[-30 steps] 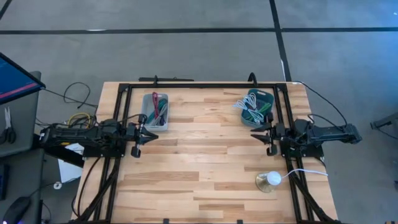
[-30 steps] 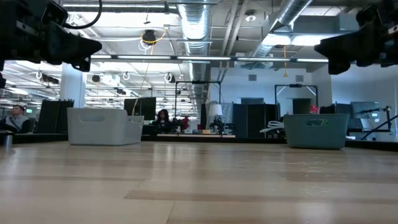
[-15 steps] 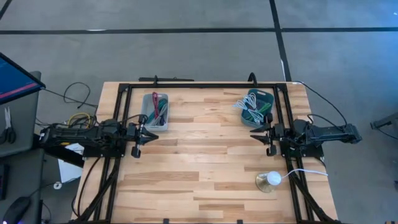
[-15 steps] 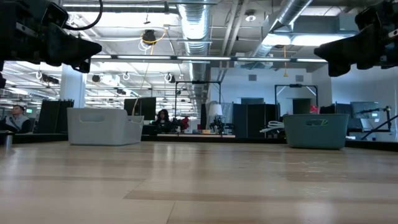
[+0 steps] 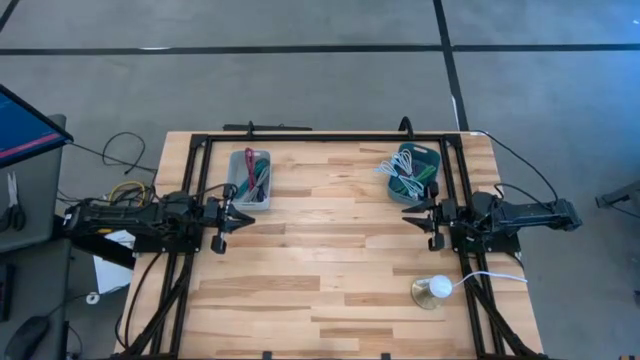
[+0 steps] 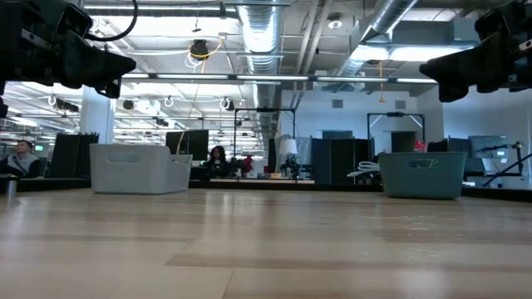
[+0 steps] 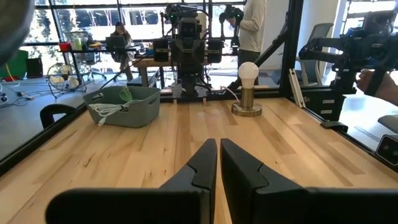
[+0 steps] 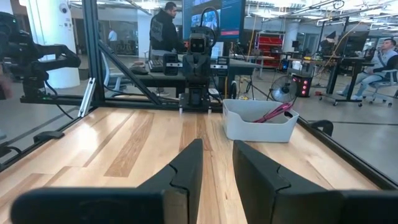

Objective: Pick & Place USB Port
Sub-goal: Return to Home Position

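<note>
Sitting in the gray bin (image 5: 233, 180) at 11 o'clock are red and green cables (image 5: 256, 176); a white cable (image 5: 398, 172) lies in the teal bin (image 5: 420, 148) at 1. Table lamp (image 5: 433, 289) stands at 5. At 9 the left gripper (image 7: 217, 144) has jaws pretty much pressed together; at 3 the right gripper (image 8: 217, 144) has jaws slightly spread.

Grey bin (image 8: 258, 130), teal bin (image 6: 422, 176), white cable (image 7: 102, 111), blond wooden table (image 5: 320, 270)

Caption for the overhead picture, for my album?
Dark left gripper and right gripper wait over the wooden table; cables in the gray bin and teal bin.
</note>
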Robot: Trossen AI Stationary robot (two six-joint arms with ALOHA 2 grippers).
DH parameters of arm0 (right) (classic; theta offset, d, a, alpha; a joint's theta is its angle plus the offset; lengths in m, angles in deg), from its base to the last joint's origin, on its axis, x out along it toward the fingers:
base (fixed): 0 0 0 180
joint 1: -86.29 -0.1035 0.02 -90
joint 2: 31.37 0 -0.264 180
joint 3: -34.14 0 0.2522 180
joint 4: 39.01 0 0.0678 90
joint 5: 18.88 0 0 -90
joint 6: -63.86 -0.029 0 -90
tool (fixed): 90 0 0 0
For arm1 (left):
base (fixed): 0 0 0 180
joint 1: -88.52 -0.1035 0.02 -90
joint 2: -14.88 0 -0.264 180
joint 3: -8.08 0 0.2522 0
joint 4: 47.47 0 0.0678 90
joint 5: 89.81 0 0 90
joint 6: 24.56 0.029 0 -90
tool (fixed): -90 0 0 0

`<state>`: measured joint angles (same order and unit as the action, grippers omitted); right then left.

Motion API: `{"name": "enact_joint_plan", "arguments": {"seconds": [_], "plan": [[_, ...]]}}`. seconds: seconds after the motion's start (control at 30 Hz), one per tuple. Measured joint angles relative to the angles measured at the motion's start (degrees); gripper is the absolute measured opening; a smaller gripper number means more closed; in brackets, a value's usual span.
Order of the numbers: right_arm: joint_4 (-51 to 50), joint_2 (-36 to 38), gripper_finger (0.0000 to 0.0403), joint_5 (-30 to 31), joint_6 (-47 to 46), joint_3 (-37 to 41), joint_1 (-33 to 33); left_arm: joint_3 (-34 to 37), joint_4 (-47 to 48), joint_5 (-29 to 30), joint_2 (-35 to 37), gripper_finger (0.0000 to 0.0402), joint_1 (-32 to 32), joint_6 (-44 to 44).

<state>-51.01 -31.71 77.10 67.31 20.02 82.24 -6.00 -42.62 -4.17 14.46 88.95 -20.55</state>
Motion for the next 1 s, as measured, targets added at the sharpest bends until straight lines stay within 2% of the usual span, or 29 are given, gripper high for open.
{"name": "enact_joint_plan", "arguments": {"seconds": [0.57, 1.0], "plan": [[0.02, 0.00, 0.0082, 0.02, -2.03, 0.04, 0.00, 0.00, -0.15, 0.00, -0.07, 0.0022, 0.02, 0.00], [0.02, 0.00, 0.0082, 0.02, -2.01, 0.07, 0.00, -0.04, -0.62, 0.02, -5.11, 0.0022, 0.12, 0.00]]}}
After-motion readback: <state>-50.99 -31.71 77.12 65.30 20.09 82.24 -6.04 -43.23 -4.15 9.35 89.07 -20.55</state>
